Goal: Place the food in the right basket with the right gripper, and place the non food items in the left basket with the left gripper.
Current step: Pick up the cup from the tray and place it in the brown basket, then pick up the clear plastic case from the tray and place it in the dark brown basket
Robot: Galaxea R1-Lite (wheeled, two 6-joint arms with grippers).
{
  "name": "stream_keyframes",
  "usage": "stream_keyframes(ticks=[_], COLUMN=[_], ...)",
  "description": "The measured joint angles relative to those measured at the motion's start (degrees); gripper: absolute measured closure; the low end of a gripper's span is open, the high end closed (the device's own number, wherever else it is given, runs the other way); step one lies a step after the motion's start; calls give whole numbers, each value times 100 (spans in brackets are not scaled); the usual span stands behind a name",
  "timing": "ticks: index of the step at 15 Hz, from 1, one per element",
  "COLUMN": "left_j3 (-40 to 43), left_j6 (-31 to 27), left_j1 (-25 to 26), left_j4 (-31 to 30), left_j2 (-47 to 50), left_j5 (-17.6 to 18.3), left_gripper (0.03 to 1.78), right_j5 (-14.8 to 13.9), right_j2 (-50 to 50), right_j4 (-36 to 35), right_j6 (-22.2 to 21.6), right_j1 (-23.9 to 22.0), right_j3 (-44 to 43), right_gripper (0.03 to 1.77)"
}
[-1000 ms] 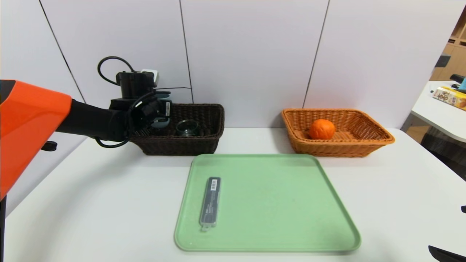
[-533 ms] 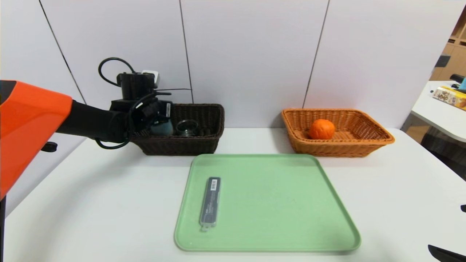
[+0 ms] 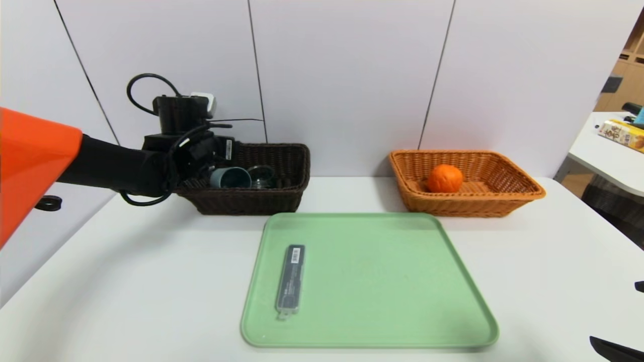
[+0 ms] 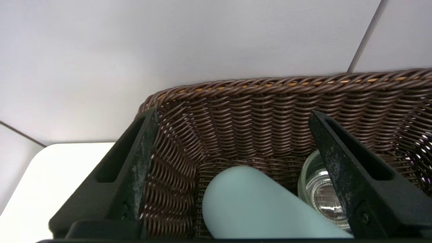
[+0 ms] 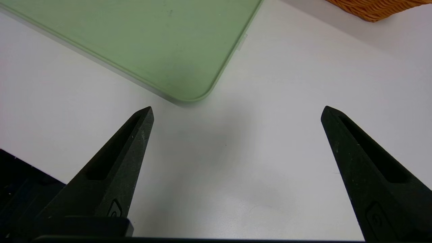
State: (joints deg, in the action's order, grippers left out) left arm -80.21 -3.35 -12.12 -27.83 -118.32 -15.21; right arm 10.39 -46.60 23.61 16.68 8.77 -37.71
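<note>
My left gripper (image 4: 233, 111) hangs open over the left end of the dark brown left basket (image 3: 282, 193), its fingers wide apart and touching nothing. Below it the blue-grey tumbler (image 3: 231, 177) lies on its side in that basket, next to the clear glass cup (image 3: 261, 176). Both show in the left wrist view too: the tumbler (image 4: 249, 202) and the cup (image 4: 317, 192). The slim dark case (image 3: 291, 281) lies on the green tray (image 3: 402, 301). The orange (image 3: 445, 178) sits in the orange-tan right basket (image 3: 503, 196). My right gripper (image 5: 236, 109) stands open and empty above the table near the tray's corner.
The white table (image 3: 151, 281) runs up to a grey panelled wall. Only a tip of the right gripper (image 3: 614, 349) shows in the head view's bottom right corner. Another table with a box (image 3: 621, 133) stands off to the far right.
The left gripper has opened and let go of the tumbler, which dropped and tipped onto its side in the dark basket. The left arm has drawn back a little leftward. The right arm has not moved.
</note>
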Motion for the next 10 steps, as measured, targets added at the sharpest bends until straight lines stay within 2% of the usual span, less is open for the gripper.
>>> stream_keyframes(ticks=[5,7,10], left_j3=[511,623,718], left_j6=[-39,-17,60], left_j1=[-277,-557,-1139], left_j4=[385,877,2004], left_j2=[859,1364,2160], left_j5=[12,11,4], left_gripper=[17,15,14], right_j5=[6,20,39], right_j2=[-20,-37,-59], right_j4=[-7,-11,-11], right_j6=[0,0,-1], right_j1=[0,0,0], right_j3=[0,-13,-18], right_gripper=[9,9,9])
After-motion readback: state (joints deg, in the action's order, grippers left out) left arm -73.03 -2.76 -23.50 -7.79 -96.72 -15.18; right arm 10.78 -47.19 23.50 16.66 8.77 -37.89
